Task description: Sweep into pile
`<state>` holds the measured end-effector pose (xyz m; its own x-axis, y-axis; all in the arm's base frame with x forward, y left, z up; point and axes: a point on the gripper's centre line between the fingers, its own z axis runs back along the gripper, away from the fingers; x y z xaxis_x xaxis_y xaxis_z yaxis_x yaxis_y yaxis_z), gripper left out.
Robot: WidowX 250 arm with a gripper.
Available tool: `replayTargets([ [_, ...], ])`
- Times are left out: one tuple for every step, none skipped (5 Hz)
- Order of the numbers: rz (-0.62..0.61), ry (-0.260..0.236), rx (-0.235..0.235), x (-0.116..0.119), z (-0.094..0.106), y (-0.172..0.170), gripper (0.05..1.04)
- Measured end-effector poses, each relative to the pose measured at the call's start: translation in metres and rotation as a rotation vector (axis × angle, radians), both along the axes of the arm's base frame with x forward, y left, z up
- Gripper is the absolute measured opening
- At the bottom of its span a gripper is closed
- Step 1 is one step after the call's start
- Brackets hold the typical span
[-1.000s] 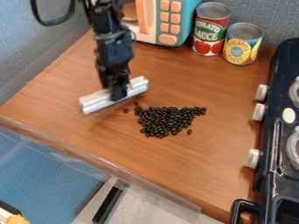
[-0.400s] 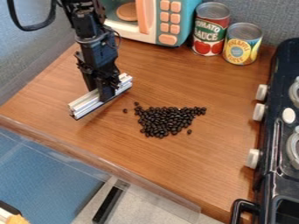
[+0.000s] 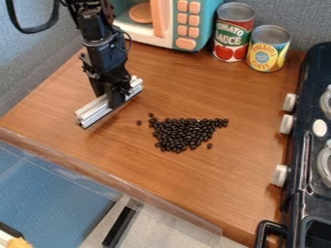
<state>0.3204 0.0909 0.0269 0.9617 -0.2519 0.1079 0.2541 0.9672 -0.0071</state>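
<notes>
Black, glossy and oval, your beans lie packed together on the wood-grained tabletop, many of them touching. Take that pile as your landmark: its far side runs broad and nearly straight, reaching out to a point at the right, while the near side tapers down to a blunt tip. You have a stray bean off to the pile's left, another just beyond its far left corner, and one more near its lower right edge.

Your gripper hangs left of the pile and a little beyond it, apart from the beans. Its fingers are closed on the middle of a silvery metal bar, straight and ridged along its length, with a dark strip along the lower edge. The bar lies at a slant, its right end farther from you than its left.

Well beyond the pile you see a smooth teal toy microwave with rounded peach buttons, and, right of it, two cylindrical cans with metal tops: a red-and-green one and a yellow-and-blue one. Right of the pile sits a dark, shiny toy stove with pale knobs.
</notes>
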Motion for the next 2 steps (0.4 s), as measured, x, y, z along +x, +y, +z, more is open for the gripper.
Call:
replayTargets([
  [-0.006,0.018,0.005,-0.0019,-0.0072,-0.0026,0.367],
  [-0.002,0.029,-0.003,-0.0044,-0.0118,-0.0101,0.367],
])
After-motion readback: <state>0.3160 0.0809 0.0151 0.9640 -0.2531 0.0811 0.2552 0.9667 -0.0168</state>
